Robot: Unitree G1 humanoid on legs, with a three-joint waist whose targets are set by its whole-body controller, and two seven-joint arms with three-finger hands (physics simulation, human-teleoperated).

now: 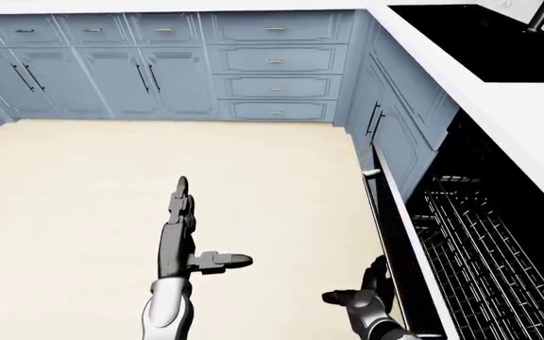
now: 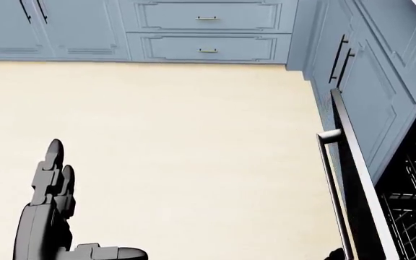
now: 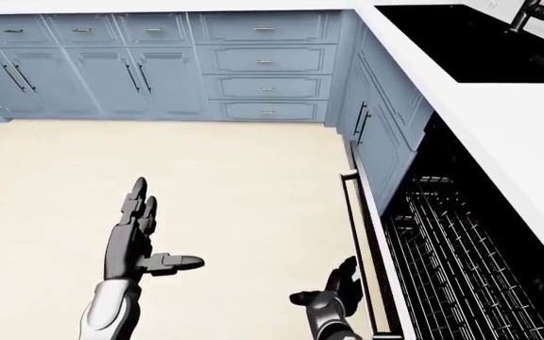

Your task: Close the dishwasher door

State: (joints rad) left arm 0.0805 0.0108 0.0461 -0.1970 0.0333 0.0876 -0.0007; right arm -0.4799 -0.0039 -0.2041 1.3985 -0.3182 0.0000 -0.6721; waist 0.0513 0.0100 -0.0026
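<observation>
Dishwasher door (image 1: 397,234) ajar, btm edge cut off; both hands open: left hand (image 1: 179,234), right hand (image 3: 333,294) beside door.

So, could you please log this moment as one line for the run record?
dishwasher door: partly open | right robot hand: open, beside door's outer face | left robot hand: open, over floor | rack: visible

No text, label, brand, number or sign can be read in any view.
</observation>
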